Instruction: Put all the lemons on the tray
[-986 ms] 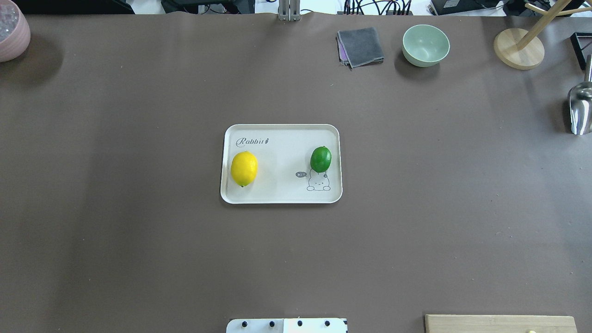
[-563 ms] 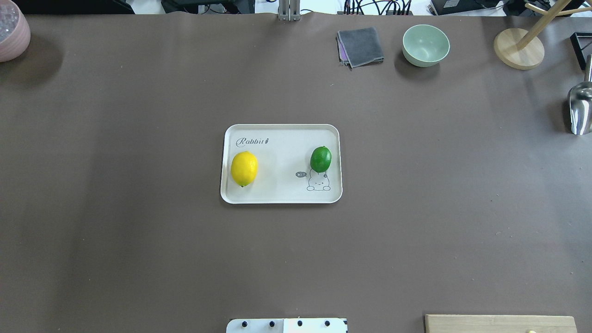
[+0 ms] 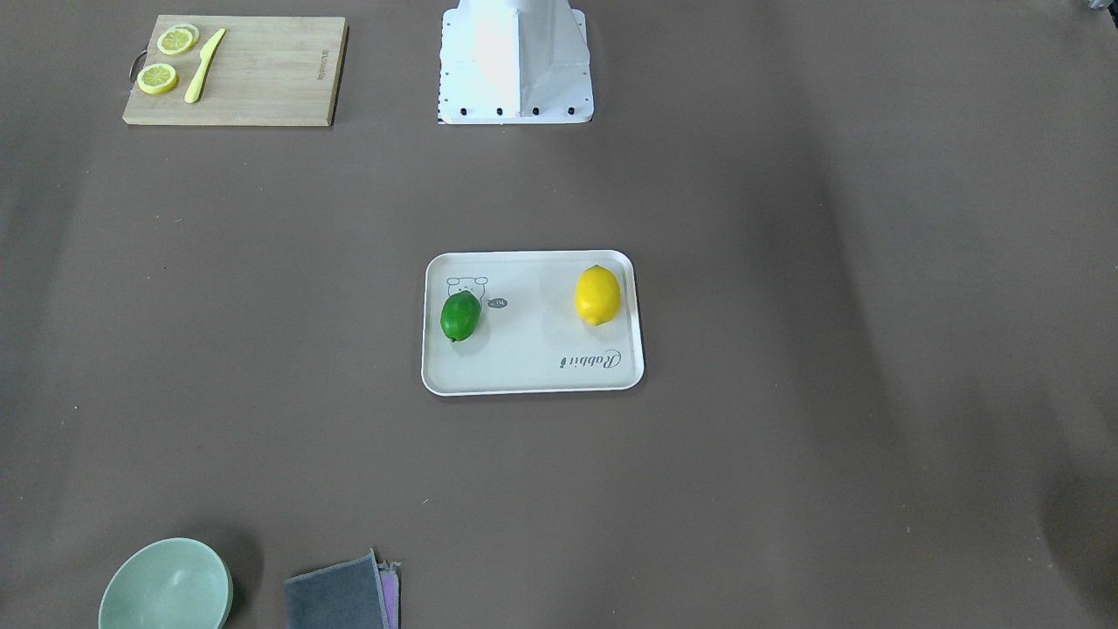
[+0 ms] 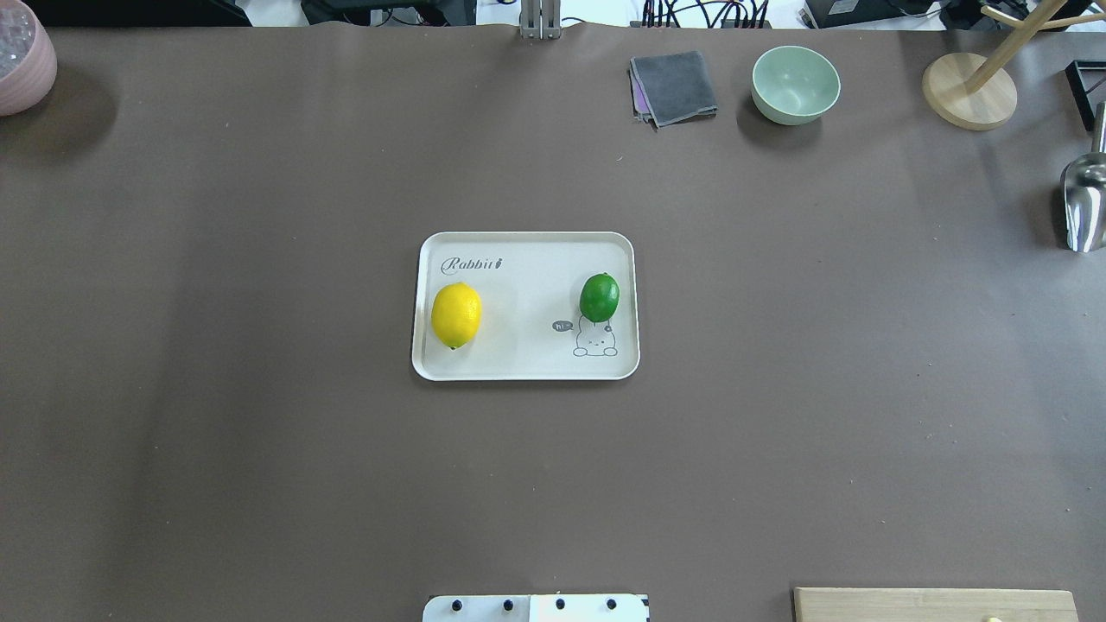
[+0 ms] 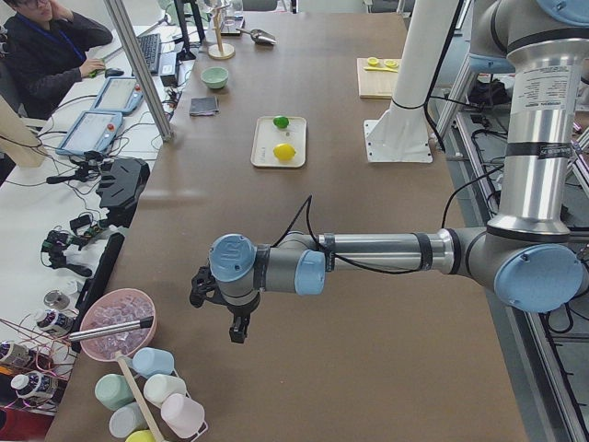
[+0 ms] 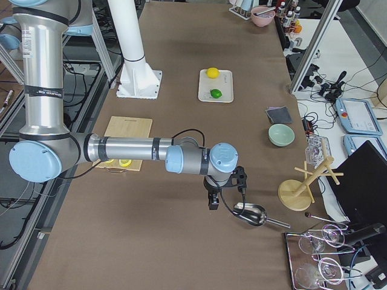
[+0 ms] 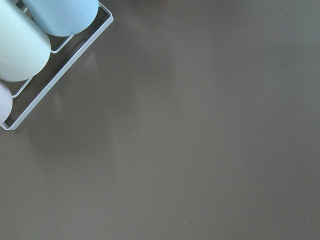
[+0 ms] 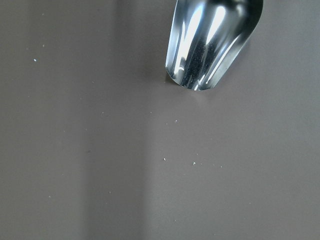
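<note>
Grippers appear only in side views, so we cannot tell whether the left gripper point(image 5: 237, 331) or right gripper point(image 6: 213, 204) is parted or clenched. Mid-table, the off-white tray point(image 4: 523, 259) holds the bright yellow lemon point(image 4: 455, 314) at its left end and the glossy green lemon point(image 4: 599, 296) at its right.

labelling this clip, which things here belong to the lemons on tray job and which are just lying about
Belongs to the job: yellow lemon, green lemon, both already on the tray.

Just lying about: cutting board with lemon slices and knife, green bowl, grey cloth, metal scoop, wooden stand, pink bowl.
</note>
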Action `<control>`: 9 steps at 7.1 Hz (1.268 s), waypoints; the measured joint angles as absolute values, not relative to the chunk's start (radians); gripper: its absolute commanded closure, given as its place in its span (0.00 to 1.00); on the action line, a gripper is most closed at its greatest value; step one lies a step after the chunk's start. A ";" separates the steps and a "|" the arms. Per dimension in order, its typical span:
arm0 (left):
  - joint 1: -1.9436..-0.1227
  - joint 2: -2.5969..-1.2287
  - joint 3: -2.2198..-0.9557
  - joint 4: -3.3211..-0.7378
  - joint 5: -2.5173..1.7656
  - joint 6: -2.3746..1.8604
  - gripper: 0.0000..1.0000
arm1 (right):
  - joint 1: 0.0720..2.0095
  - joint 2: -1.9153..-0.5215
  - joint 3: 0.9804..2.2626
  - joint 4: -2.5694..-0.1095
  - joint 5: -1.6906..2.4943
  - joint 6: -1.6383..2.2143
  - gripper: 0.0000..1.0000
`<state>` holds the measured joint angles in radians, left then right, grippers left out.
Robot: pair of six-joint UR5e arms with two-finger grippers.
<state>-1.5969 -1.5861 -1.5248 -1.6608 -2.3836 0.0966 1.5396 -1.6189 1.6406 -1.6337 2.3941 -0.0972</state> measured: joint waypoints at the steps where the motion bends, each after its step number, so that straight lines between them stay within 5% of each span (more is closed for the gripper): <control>1: -1.597 -1.591 -1.525 -1.661 -2.384 0.097 0.02 | 1.539 -1.619 1.642 -1.634 2.392 -0.097 0.00; 9: -1.597 -1.607 -1.524 -1.660 -2.384 0.097 0.02 | 1.518 -1.618 1.673 -1.634 2.398 -0.091 0.00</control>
<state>-1.5969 -1.6073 -1.5238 -1.6596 -2.3838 0.0966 1.5180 -1.6177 1.6726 -1.6337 2.3981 -0.0906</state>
